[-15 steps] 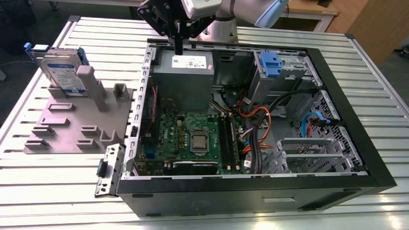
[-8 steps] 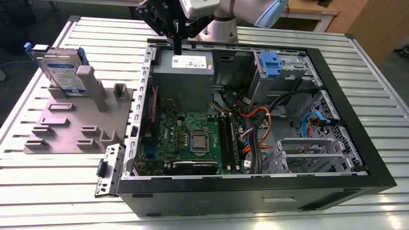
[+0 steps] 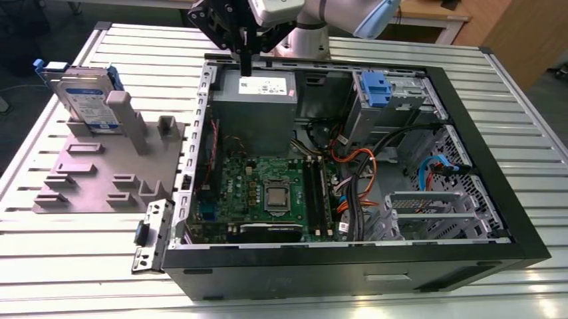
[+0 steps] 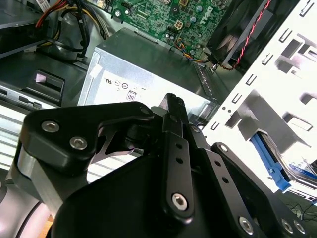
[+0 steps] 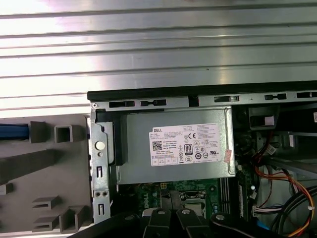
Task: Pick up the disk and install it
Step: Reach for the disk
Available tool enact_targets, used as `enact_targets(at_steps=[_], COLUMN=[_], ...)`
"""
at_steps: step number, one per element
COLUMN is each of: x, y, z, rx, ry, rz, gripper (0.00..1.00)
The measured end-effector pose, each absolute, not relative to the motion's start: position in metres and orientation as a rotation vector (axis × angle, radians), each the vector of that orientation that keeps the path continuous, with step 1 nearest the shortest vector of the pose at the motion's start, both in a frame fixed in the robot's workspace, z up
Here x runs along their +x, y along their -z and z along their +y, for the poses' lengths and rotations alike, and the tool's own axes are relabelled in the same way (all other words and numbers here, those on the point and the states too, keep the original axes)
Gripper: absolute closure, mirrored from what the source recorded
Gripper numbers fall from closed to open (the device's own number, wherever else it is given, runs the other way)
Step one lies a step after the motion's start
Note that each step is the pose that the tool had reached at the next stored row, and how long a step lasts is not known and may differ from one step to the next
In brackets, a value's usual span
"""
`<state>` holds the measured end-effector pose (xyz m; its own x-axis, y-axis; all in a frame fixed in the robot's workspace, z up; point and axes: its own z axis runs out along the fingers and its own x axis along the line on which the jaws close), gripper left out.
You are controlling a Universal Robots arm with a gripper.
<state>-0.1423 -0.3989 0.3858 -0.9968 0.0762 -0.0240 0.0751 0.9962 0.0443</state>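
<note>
Silver disk (image 3: 86, 93) sits upper left; gripper (image 3: 246, 70) hangs top centre over the power supply (image 3: 255, 100), fingers pinched together, empty. Might clip the case wall (image 3: 207, 93) heading over.

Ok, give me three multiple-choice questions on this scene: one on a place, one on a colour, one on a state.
1. Where is the disk?
A. In the grey fixture beside the case
B. Inside the case
C. In the gripper

2. What colour is the disk's carrier bracket?
A. Red
B. Blue
C. Yellow

3. The gripper is:
A. Holding the disk
B. Empty, above the power-supply box
C. Resting on the table

Answers:
1 A, it stands upright in the fixture.
2 B, blue edges frame it.
3 B, nothing sits between its fingers.
</note>
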Motion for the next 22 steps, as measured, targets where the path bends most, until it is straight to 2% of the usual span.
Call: enact_targets(at_steps=[22], x=[-0.159], y=[-0.386], z=[-0.399], rx=[0.118], ry=[-0.069], rz=[3.113], gripper=[0.89])
